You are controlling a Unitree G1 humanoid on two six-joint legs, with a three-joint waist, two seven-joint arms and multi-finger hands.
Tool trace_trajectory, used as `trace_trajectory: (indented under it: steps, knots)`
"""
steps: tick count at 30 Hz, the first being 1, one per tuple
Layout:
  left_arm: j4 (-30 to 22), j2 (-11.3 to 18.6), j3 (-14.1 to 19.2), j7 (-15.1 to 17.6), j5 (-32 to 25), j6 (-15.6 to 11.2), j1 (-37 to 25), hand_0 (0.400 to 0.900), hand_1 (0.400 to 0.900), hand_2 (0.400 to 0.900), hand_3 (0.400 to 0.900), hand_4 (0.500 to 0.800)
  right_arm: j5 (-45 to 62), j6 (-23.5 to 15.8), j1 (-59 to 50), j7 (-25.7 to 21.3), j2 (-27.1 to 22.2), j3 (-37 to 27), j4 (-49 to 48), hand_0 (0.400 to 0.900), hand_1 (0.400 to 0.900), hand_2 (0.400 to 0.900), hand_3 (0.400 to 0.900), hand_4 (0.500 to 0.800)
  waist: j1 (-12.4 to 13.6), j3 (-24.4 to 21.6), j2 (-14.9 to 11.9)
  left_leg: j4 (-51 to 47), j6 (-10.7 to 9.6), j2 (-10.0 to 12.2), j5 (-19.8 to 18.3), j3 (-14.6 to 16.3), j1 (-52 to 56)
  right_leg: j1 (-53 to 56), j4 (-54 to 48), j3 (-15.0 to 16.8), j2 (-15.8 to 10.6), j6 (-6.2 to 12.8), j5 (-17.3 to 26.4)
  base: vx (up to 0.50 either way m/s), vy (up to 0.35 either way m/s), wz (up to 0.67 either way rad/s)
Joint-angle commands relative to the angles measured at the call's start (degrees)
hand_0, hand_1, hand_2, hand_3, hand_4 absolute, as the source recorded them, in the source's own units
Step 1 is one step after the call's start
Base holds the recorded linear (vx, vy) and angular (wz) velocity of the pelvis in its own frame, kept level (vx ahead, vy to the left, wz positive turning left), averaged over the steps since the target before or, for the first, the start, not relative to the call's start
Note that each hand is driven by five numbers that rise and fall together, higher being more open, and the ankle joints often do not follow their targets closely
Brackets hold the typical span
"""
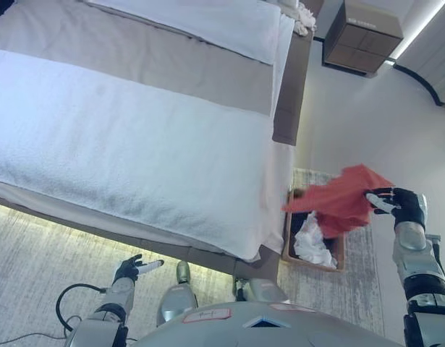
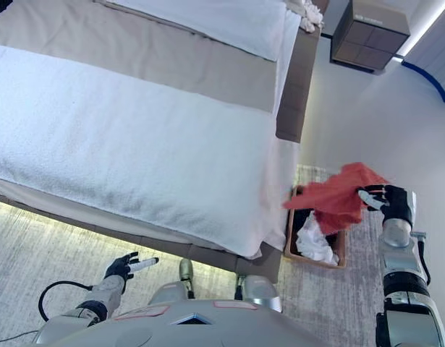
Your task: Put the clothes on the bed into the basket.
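Bedroom: a bed (image 1: 135, 137) under a white cover, a pale rug (image 1: 34, 267) along its near edge, a dark nightstand (image 1: 361, 36) by the far wall. Basket (image 1: 338, 254) on the floor at the bed's near right corner, white clothing (image 1: 312, 246) inside. Right hand (image 1: 397, 202) pinching a red garment (image 1: 338, 199) directly above the basket. Left hand (image 1: 132, 269) low over the rug, fingers spread, holding nothing.

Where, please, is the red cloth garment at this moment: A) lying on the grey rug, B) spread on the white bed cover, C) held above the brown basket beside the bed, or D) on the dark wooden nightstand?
C: the right robot hand holds the red cloth garment over the brown basket.
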Motion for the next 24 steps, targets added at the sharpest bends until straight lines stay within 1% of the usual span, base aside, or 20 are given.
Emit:
trace_trajectory:
  steps: [1, 2, 3, 5, 6, 7, 8, 10, 12, 20, 21, 22, 24]
  knots:
    - [2.39, 1.43, -0.67, 0.11, 2.33, -1.24, -1.99, 0.9, 0.9, 0.9, 0.9, 0.8, 2.88, -3.77, -7.37, -2.51, -6.99, -1.68, 6.18, 0.4, 0.4, 0.4, 0.4, 0.5, 1.48, -2.6, -0.64, 0.37, -0.28, 0.37, -5.79, -0.93, 3.83, 3.38, 3.18, 0.43, -2.87, 1.61, -3.02, 0.03, 0.0, 0.01]
    - [2.39, 1.41, -0.61, 0.11, 2.33, -1.24, -1.99, 0.9, 0.9, 0.9, 0.9, 0.8, 2.91, -3.8, -7.5, -2.51, -7.03, -1.58, 6.28, 0.4, 0.4, 0.4, 0.4, 0.5, 1.44, -2.56, -0.62, 0.37, -0.28, 0.37, -5.8, -0.93, 3.85, 3.4, 3.17, 0.44, -2.87, 1.61, -3.02, 0.04, -0.003, 0.01]
    - [2.43, 1.28, -1.09, 0.02, 2.08, -1.24, -1.99, 0.9, 0.9, 0.9, 0.9, 0.8, 3.81, -3.46, -9.06, -1.97, -7.29, -0.64, 9.87, 0.4, 0.4, 0.4, 0.4, 0.5, 1.61, -2.8, -0.45, 0.37, -0.31, 0.34, -5.86, -1.02, 4.07, 3.66, 3.14, 0.45, -2.78, 1.56, -3.04, 0.0, 0.0, 0.0]
    - [2.25, 1.05, -1.39, -0.12, 1.95, -1.14, -2.02, 0.9, 0.9, 0.9, 0.9, 0.8, 4.02, -3.16, -10.01, -1.78, -7.46, 0.14, 11.3, 0.4, 0.4, 0.4, 0.4, 0.5, 1.65, -2.94, -0.33, 0.37, -0.33, 0.31, -5.91, -1.05, 4.2, 3.92, 3.09, 0.46, -2.75, 1.55, -3.07, 0.03, -0.005, 0.03]
    - [2.45, 1.03, -1.97, -0.26, 1.77, -1.25, -2.07, 0.9, 0.9, 0.9, 0.9, 0.8, 5.47, -2.97, -11.78, -0.65, -7.81, 1.35, 17.24, 0.4, 0.4, 0.4, 0.4, 0.5, 1.88, -3.18, -0.19, 0.37, -0.4, 0.27, -5.91, -1.28, 4.3, 4.22, 2.98, 0.38, -2.79, 1.53, -3.16, 0.03, -0.007, 0.05]
    - [2.45, 1.01, -1.91, -0.26, 1.76, -1.25, -2.08, 0.9, 0.9, 0.9, 0.9, 0.8, 5.52, -3.04, -11.96, -0.61, -7.85, 1.5, 17.4, 0.4, 0.4, 0.4, 0.4, 0.5, 1.81, -3.15, -0.16, 0.37, -0.4, 0.27, -5.91, -1.3, 4.31, 4.25, 2.97, 0.36, -2.79, 1.53, -3.16, 0.03, -0.016, 0.1]
    - [2.51, 0.91, -2.92, -0.54, 1.65, -1.39, -2.13, 0.9, 0.9, 0.9, 0.9, 0.8, 7.01, -2.7, -14.62, 0.85, -8.27, 3.2, 24.2, 0.4, 0.4, 0.4, 0.4, 0.5, 2.24, -3.34, -0.08, 0.37, -0.52, 0.32, -5.89, -1.51, 4.37, 4.61, 2.85, 0.01, -2.78, 1.48, -3.27, 0.02, -0.016, 0.07]
    - [2.6, 0.86, -3.05, -0.59, 1.6, -1.29, -2.04, 0.9, 0.9, 0.9, 0.9, 0.8, 7.14, -2.58, -16.02, 1.49, -8.38, 4.48, 25.46, 0.4, 0.4, 0.4, 0.4, 0.5, 2.25, -3.35, -0.04, 0.37, -0.58, 0.32, -5.88, -1.57, 4.42, 4.72, 2.78, -0.03, -2.76, 1.46, -3.26, 0.01, -0.018, 0.07]
    - [3.22, 0.87, -3.82, -0.72, 1.99, -1.17, -2.08, 0.9, 0.9, 0.9, 0.9, 0.8, 7.89, -1.97, -18.94, 3.06, -8.76, 6.45, 31.09, 0.4, 0.4, 0.4, 0.4, 0.5, 2.69, -3.55, 0.02, 0.37, -0.73, 0.32, -5.81, -1.99, 4.25, 5.12, 2.42, -0.42, -2.75, 1.45, -3.27, 0.02, -0.022, 0.11]
    - [2.92, 0.82, -4.56, -1.13, 1.68, -1.14, -1.66, 0.9, 0.9, 0.9, 0.9, 0.8, 8.29, -0.65, -23.38, 4.74, -10.8, 8.64, 37.21, 0.4, 0.4, 0.4, 0.4, 0.5, 3.36, -3.52, 0.36, 0.37, -0.97, 0.18, -5.44, -2.88, 3.62, 5.38, 1.85, -1.26, -2.83, 1.32, -3.08, 0.01, -0.01, 0.08]
    - [3.14, 0.72, -4.67, -1.2, 1.83, -1.0, -1.6, 0.9, 0.9, 0.9, 0.9, 0.8, 8.2, -0.38, -23.74, 4.65, -11.14, 8.52, 38.45, 0.639, 0.639, 0.639, 0.639, 0.644, 3.42, -3.59, 0.38, 0.37, -0.98, 0.18, -5.45, -3.03, 3.57, 5.47, 1.73, -1.39, -2.84, 1.31, -3.09, 0.01, -0.007, 0.07]
    - [3.17, 0.67, -4.79, -1.22, 1.76, -1.02, -1.56, 0.9, 0.9, 0.9, 0.9, 0.8, 7.84, -0.28, -24.21, 4.53, -11.41, 8.73, 39.38, 0.9, 0.9, 0.9, 0.9, 0.8, 3.5, -3.63, 0.43, 0.37, -0.98, 0.12, -5.47, -3.17, 3.53, 5.52, 1.65, -1.53, -2.85, 1.31, -3.08, 0.02, -0.006, 0.07]
    - [3.33, 0.52, -4.93, -1.24, 1.8, -0.92, -1.58, 0.9, 0.9, 0.9, 0.9, 0.8, 7.49, 0.0, -24.53, 4.53, -11.26, 8.91, 40.14, 0.9, 0.9, 0.9, 0.9, 0.8, 3.58, -3.75, 0.5, 0.37, -0.99, 0.06, -5.51, -3.41, 3.54, 5.73, 1.54, -1.68, -2.82, 1.28, -3.16, 0.02, -0.006, 0.07]
